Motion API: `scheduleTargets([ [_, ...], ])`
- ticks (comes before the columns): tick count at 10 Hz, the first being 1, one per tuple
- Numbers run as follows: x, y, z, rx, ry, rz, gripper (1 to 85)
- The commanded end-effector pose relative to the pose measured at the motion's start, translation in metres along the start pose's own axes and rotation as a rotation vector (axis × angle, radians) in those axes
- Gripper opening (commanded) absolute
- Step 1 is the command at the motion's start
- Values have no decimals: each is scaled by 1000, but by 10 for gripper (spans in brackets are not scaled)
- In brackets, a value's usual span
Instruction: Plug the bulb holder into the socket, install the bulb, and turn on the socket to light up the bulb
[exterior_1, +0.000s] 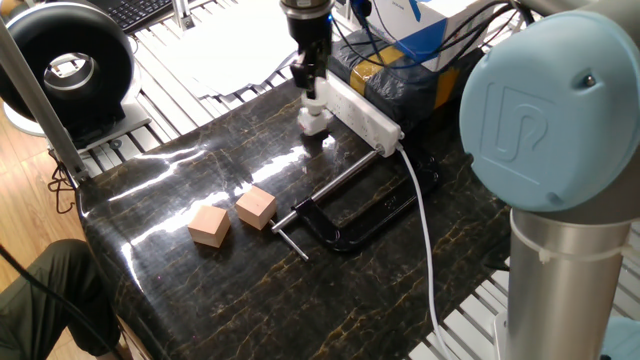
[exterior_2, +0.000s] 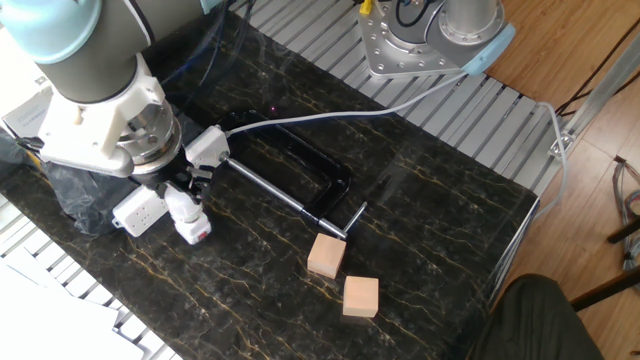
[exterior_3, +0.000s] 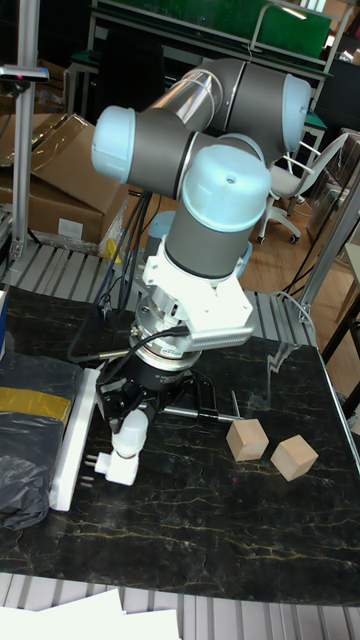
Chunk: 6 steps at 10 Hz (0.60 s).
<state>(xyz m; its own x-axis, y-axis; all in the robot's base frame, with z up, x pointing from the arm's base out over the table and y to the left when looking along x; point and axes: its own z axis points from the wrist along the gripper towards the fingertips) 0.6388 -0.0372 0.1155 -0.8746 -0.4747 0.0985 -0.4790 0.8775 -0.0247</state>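
Note:
My gripper (exterior_1: 310, 84) (exterior_2: 178, 190) (exterior_3: 133, 408) points down at the socket's side and is shut on the bulb (exterior_2: 181, 206) (exterior_3: 132, 430). The white cube-shaped bulb holder (exterior_1: 313, 121) (exterior_2: 196, 231) (exterior_3: 118, 468) hangs under the bulb, red mark showing. In the tall fixed view its metal prongs are bare and point at the socket (exterior_1: 366, 116) (exterior_2: 140, 212) (exterior_3: 68, 440), a short gap away. The socket is a long white strip standing on its long edge on the dark marble table.
Two tan wooden cubes (exterior_1: 209, 226) (exterior_1: 256, 208) and a black C-clamp (exterior_1: 350, 215) (exterior_2: 300, 185) lie on the table in front of the socket. Its thick white cable (exterior_1: 425, 230) runs off the table edge. A black bag (exterior_3: 25, 470) sits behind the socket.

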Motion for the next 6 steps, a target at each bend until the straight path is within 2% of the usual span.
scheduleTargets([
  [1,-3,-7,-2,26,-11,-40,500],
  [4,-1,-5,-2,20,-4,-38,487],
  [5,2,-5,-2,23,6,-21,397],
  [6,4,-9,-1,39,15,2,250],
])
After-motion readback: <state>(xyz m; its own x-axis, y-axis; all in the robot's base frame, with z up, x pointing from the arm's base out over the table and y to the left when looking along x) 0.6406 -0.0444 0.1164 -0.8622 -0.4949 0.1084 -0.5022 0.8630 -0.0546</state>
